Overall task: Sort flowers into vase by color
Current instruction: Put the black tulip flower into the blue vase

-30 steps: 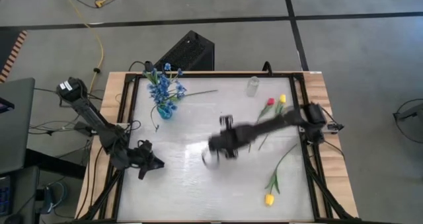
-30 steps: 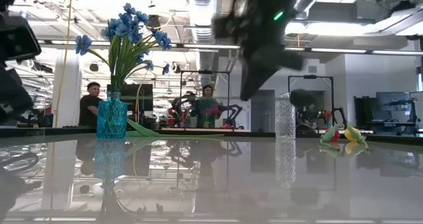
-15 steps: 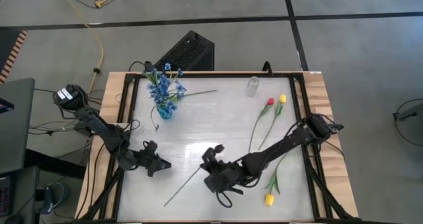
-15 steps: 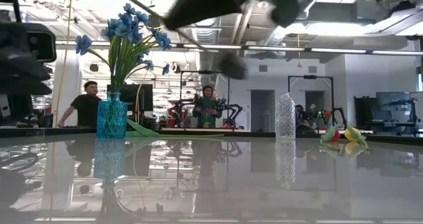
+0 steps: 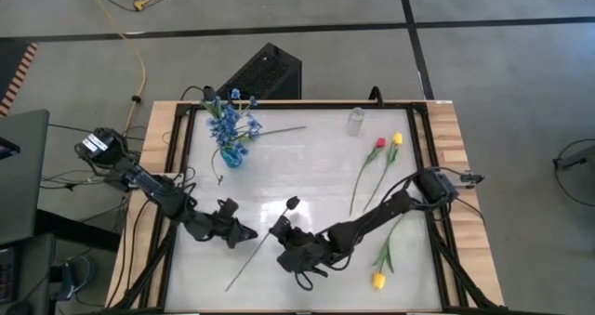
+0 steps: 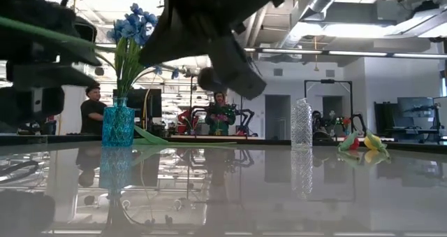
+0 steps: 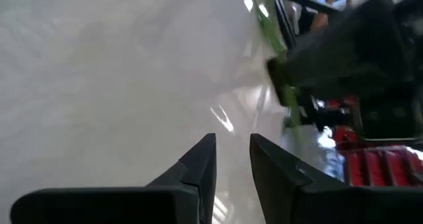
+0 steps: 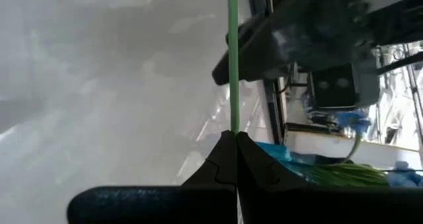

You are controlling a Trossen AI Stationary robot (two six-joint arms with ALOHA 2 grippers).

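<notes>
Glossy white table [image 5: 307,166] under both; right gripper [image 5: 282,233] pinching thin green black-headed flower stem [image 5: 249,264], left gripper [image 5: 247,233] just beside, fingers slightly spread. Workshop room behind.

The right arm reaches low from its side in a long diagonal, its tool [image 5: 281,236] with both dark fingers [image 8: 225,159] pressed tight together. Just beside that tool, the left arm's tool [image 5: 244,233] points toward it, its two dark fingers [image 7: 198,163] standing slightly parted.
</notes>
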